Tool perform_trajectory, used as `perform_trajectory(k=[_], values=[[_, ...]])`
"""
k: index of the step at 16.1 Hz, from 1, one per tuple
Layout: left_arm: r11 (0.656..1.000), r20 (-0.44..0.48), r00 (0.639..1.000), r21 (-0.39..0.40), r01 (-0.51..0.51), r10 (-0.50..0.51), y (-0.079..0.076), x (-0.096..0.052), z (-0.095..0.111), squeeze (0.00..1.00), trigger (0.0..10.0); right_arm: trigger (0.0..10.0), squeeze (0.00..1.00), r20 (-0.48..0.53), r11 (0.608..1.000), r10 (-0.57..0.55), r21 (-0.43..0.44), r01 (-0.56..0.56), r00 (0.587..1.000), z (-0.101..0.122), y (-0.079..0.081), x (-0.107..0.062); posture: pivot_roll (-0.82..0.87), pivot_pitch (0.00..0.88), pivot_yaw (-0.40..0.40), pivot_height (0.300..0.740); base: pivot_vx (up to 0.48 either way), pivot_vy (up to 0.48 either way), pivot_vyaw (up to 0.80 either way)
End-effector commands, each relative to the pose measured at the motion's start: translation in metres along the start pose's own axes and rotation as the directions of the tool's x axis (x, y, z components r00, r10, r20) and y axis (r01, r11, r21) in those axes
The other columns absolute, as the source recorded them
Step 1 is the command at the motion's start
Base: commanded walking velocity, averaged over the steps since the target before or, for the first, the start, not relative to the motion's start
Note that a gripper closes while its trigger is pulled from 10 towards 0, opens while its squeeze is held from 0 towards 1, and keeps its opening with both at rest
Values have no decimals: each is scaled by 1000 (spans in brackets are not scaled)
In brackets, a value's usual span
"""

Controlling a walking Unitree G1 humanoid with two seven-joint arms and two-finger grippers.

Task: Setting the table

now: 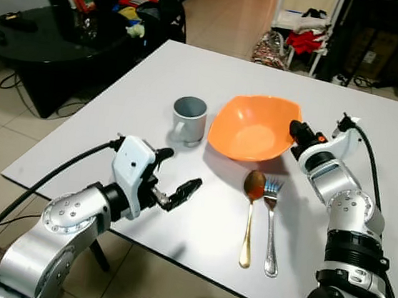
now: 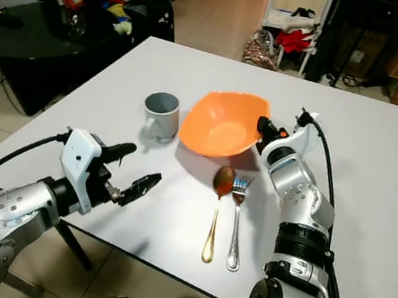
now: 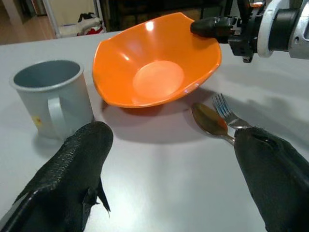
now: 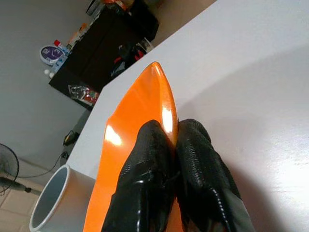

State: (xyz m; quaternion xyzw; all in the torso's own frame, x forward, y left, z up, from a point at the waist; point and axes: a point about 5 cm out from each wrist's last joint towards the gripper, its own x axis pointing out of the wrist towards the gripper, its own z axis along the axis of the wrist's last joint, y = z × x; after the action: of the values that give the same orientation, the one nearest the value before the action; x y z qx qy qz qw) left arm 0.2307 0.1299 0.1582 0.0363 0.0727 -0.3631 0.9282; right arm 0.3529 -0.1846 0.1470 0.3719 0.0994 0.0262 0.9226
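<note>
A white table (image 1: 156,79) is seen from above, and four pieces of tableware are shown: one orange bowl (image 1: 253,128), one grey mug (image 1: 189,118), one spoon (image 1: 251,212) and one fork (image 1: 272,222); the bowl is held tilted above the middle of the table, with the mug just beside it on the robot's left, handle turned toward the robot; the spoon and fork are laid side by side in front of the bowl, handles pointing toward the near edge, the spoon on the left. Two grippers are shown; the right gripper (image 4: 169,140) is pinched on the bowl's right rim, its two black fingers pressed together over the edge; the left gripper (image 1: 176,176) is held above the table's near edge, fingers spread wide with nothing between them.
</note>
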Motion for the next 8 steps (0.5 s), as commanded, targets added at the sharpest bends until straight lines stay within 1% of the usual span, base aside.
perform_trajectory(k=[1, 3, 5, 7, 8], values=[[1000, 1, 1000, 6, 14, -14, -2, -1, 2, 0, 10000, 10000, 0, 41, 999, 42, 15, -43, 998, 8, 8, 3, 158, 0, 36, 740, 0, 0, 0], [1000, -1, 1000, 3, 11, -11, -2, -2, 3, 0, 10000, 10000, 0, 29, 996, 33, 78, -35, 999, 4, 2, 7, 163, 0, 35, 740, 0, 0, 0], [1000, -6, 1000, 6, 11, -11, -2, -3, 3, 0, 10000, 10000, 0, 7, 992, 28, 120, -28, 1000, 0, -2, 9, 163, 0, 37, 740, 0, 0, 0], [1000, -5, 1000, 10, 9, -9, -1, -3, 4, 0, 10000, 10000, 0, -11, 992, 23, 125, -22, 1000, -2, -5, 9, 162, 0, 39, 740, 0, 0, 0], [1000, -5, 1000, 11, 8, -8, -1, -3, 4, 0, 10000, 10000, 208, -17, 991, 22, 131, -19, 1000, -3, -7, 9, 161, 0, 41, 740, 0, 0, 0]])
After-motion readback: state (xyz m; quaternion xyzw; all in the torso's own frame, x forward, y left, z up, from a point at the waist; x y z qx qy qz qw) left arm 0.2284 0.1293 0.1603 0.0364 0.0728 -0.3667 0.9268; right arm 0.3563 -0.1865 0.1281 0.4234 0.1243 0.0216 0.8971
